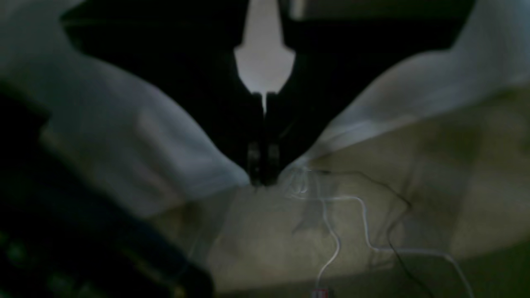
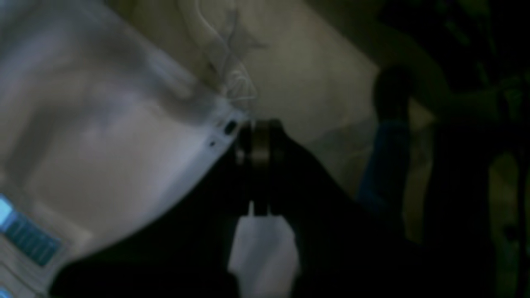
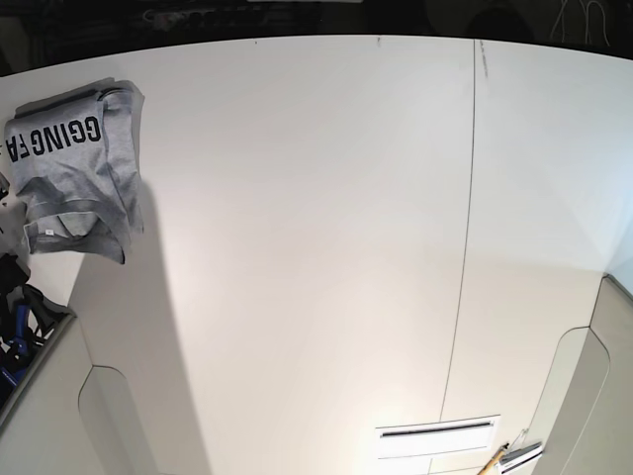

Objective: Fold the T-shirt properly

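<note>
- The T-shirt [image 3: 74,173] sits bunched at the table's [image 3: 326,247] far-left corner, lettering up, part overhanging the edge.
- We judge it light, soft and limp; hems or shoulder seams would give the surest hold.
- Left gripper [image 1: 263,176]: jaws pinched together, no cloth between them.
- Right gripper [image 2: 259,142]: likewise shut and empty, a hard pale surface spreading to its left.

Both arms' jaws seemingly shut and empty, views dim.

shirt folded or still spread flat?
Folded. The T-shirt is a compact layered bundle at the table corner, lettering on top, collar tucked below.
</note>
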Tool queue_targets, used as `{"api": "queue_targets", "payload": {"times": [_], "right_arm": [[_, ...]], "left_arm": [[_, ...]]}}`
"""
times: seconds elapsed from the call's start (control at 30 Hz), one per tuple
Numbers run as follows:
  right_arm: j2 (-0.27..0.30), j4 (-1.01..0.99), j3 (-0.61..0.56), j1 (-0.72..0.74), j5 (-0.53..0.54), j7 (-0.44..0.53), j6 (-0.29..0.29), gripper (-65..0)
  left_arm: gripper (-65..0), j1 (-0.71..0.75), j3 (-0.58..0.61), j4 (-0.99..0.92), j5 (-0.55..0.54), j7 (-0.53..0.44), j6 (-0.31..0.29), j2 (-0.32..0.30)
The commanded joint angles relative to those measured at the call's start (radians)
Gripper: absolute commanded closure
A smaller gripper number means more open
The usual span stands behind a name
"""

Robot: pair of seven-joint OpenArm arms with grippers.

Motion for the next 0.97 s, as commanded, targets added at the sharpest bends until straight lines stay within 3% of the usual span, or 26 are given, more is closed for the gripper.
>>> {"api": "queue_targets", "payload": {"times": [0.0,0.2,0.27,0.37,0.47,0.5,0.67,0.77,0.93], "right_arm": [[-0.006,-0.068,-0.029,0.033,-0.012,0.035,-0.003,0.0],[-0.109,-0.487,-0.192,0.271,-0.058,0.459,-0.031,0.0],[-0.161,-0.591,-0.223,0.344,-0.057,0.515,-0.063,0.0],[-0.254,-0.712,-0.24,0.439,-0.057,0.52,-0.173,0.0],[-0.331,-0.785,-0.24,0.516,-0.052,0.52,-0.274,0.0],[-0.35,-0.799,-0.24,0.537,-0.05,0.523,-0.296,0.0],[-0.401,-0.815,-0.24,0.617,-0.008,0.527,-0.37,0.0],[-0.411,-0.815,-0.24,0.63,-0.001,0.527,-0.374,0.0],[-0.413,-0.815,-0.24,0.63,0.087,0.527,-0.374,0.0]], "left_arm": [[0.0,-0.023,0.058,-0.069,0.034,-0.062,-0.004,-0.004],[0.0,-0.325,0.374,-0.468,0.363,-0.5,-0.004,0.076],[0.0,-0.421,0.441,-0.583,0.473,-0.6,-0.004,0.12],[0.0,-0.551,0.508,-0.732,0.621,-0.707,-0.004,0.193],[0.0,-0.651,0.536,-0.827,0.71,-0.735,-0.004,0.257],[0.0,-0.679,0.537,-0.847,0.726,-0.734,0.023,0.275],[0.0,-0.774,0.537,-0.888,0.731,-0.735,0.274,0.33],[0.0,-0.79,0.537,-0.888,0.732,-0.739,0.387,0.34],[0.0,-0.793,0.537,-0.888,0.731,-0.742,0.403,0.34]]}}
